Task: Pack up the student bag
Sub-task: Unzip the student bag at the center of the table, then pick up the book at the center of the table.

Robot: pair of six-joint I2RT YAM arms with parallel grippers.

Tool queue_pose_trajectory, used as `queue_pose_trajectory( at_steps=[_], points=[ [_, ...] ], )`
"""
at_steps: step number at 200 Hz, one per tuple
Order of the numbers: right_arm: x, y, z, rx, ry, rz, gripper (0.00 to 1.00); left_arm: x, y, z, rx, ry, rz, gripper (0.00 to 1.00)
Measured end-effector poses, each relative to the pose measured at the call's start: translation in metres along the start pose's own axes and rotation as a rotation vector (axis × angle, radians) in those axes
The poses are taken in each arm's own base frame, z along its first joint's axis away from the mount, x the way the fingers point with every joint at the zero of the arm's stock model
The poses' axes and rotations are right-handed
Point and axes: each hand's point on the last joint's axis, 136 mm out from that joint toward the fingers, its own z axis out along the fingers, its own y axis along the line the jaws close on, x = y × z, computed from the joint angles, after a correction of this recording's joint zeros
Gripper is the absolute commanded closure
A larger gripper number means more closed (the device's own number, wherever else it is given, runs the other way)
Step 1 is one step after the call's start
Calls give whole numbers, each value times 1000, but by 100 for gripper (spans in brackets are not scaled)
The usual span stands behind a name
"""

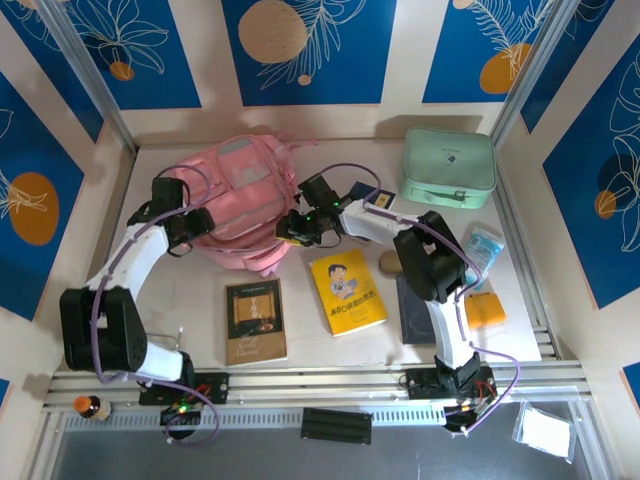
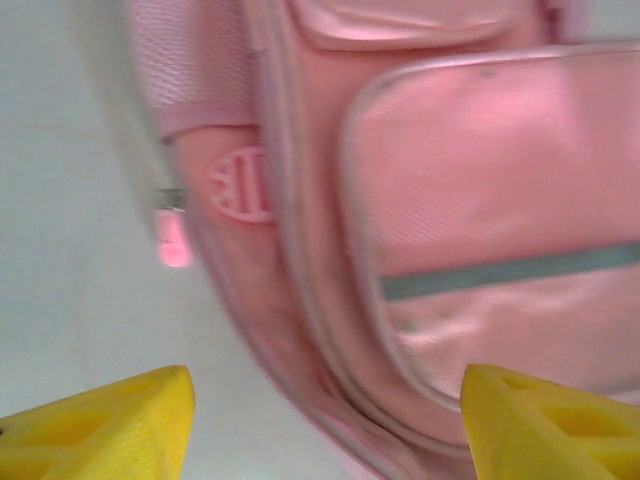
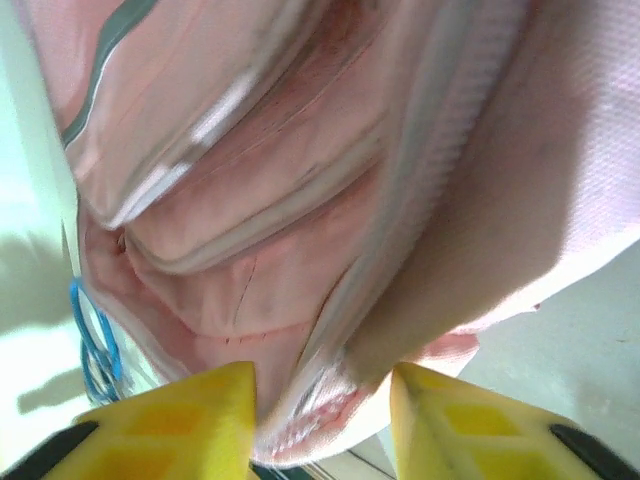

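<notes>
The student bag (image 1: 240, 185) is a soft pink backpack lying at the back left of the table. My left gripper (image 1: 195, 228) is at its left side. In the left wrist view the yellow fingers (image 2: 110, 425) stand wide apart, open, with the bag's lower edge (image 2: 450, 200) just ahead of them and nothing gripped. My right gripper (image 1: 297, 226) is at the bag's right side. In the right wrist view it (image 3: 320, 385) is open, and a fold of the bag's zip edge (image 3: 300, 200) lies loose between the fingers.
A mint green case (image 1: 449, 166) stands at the back right. In front of the bag lie a yellow book (image 1: 346, 291), a brown book (image 1: 255, 320) and a dark notebook (image 1: 415, 310). An orange item (image 1: 484, 308) and a blue packet (image 1: 482, 245) are at the right edge.
</notes>
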Motion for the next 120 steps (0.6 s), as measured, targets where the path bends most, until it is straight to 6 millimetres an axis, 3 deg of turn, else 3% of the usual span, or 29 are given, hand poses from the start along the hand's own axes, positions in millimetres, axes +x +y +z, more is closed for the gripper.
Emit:
queue_pose_trajectory(
  at_steps=[22,49,64,87,120],
  points=[
    [9,-5,-37,13,-45,-42,39,15,-30,-10,177,17,8,24],
    [-1,-10,-90,52,-164,-80,39,38,-65,-22,340,51,19,11],
    [-1,-27,-109,102,-216,-74,40,51,-83,-29,419,58,27,6],
    [17,-69,-116,207,-207,-19,42,78,-117,-37,511,99,84,0],
    [52,-121,-108,316,-114,96,46,127,-167,-38,589,203,179,0]
  ],
)
